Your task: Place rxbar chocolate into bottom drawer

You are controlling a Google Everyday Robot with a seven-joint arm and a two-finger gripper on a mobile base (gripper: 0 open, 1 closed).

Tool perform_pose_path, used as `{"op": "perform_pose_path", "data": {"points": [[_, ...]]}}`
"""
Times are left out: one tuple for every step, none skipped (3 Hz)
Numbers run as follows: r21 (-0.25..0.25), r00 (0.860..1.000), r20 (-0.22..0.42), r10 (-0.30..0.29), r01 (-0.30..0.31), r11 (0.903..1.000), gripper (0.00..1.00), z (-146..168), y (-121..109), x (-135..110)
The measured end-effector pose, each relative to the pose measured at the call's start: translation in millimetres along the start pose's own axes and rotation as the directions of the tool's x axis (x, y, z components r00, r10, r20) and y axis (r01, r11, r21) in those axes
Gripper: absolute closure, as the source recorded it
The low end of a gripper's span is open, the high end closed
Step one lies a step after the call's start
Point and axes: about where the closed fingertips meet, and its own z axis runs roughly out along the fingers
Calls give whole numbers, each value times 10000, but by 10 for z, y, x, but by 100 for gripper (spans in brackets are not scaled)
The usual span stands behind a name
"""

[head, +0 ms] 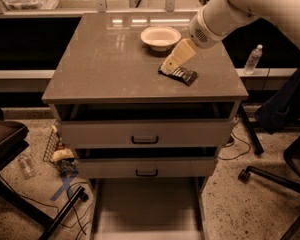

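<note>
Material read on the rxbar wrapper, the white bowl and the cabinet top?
rxbar chocolate: glossy black film, likely plastic or foil; it catches pale glints.
white bowl: smooth, glazed ceramic or hard plastic, can't tell which.
cabinet top: grey laminate or stone-look, semi-gloss; mirrors lights at its far edge.
The gripper sits at the bar's left end.

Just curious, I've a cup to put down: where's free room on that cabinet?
Left of the white bowl, the cabinet top is bare. The right is crowded: the gripper is at the rxbar chocolate. The bottom drawer looks bare too.
</note>
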Motion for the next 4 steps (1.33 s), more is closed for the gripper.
{"op": "perform_pose_path", "data": {"points": [[-508,9987,204,469,-458,9977,0,307,16,62],[-1172,9949,427,910,-855,9894,0,692,48,102],[-1579,9907,568,1240,-1137,9809,0,898,105,162],[-1839,9862,625,1532,-1395,9730,0,1032,191,283]]}}
